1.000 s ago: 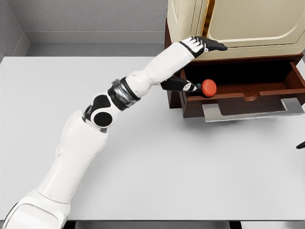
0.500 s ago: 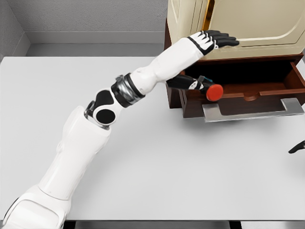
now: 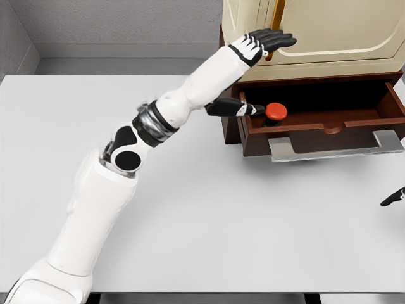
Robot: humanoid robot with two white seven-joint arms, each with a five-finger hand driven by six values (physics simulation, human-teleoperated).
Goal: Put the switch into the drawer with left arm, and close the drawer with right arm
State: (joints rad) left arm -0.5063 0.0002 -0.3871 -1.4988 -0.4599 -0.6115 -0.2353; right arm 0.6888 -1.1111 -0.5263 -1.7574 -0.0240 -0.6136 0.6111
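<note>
The switch (image 3: 274,113), with a round red button on a dark base, stands at the left end of the open wooden drawer (image 3: 354,132). My left hand's black thumb reaches across the drawer's left wall beside it. My left hand (image 3: 269,41) hovers above the drawer in front of the cream cabinet door, fingers spread and holding nothing, apart from the switch. Only dark fingertips of my right hand (image 3: 393,197) show at the right edge, low over the table.
The drawer sticks out from a brown cabinet with a cream door (image 3: 342,31) above it. A flat metal handle (image 3: 335,147) juts from the drawer front. The white table (image 3: 209,215) spreads in front and to the left.
The left hand has lifted and drawn back left, away from the switch. The switch went from tilted over the drawer front to standing inside it. The right fingertips barely moved.
</note>
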